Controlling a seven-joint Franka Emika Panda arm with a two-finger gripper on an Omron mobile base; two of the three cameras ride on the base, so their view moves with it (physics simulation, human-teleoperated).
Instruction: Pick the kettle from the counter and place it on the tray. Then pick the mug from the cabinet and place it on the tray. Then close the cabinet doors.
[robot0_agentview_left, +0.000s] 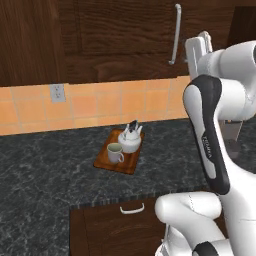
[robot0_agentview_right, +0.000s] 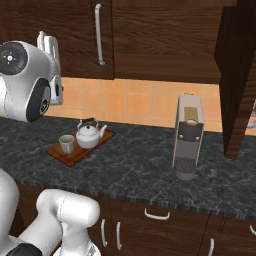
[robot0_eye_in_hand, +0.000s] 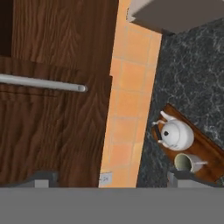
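Kettle (robot0_agentview_left: 130, 141) and mug (robot0_agentview_left: 115, 153) resting on the tray (robot0_agentview_left: 131, 163), counter (robot0_agentview_left: 45, 165).
Gripper (robot0_eye_in_hand: 111, 178) spread wide, empty, facing the left cabinet door (robot0_eye_in_hand: 57, 122) near its bar handle (robot0_eye_in_hand: 41, 82).

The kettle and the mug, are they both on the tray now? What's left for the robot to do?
Yes. The kettle and the mug both sit on the tray. The gripper is up by the left cabinet door, which looks shut. What's left: the right door hangs open, sticking out over the counter.
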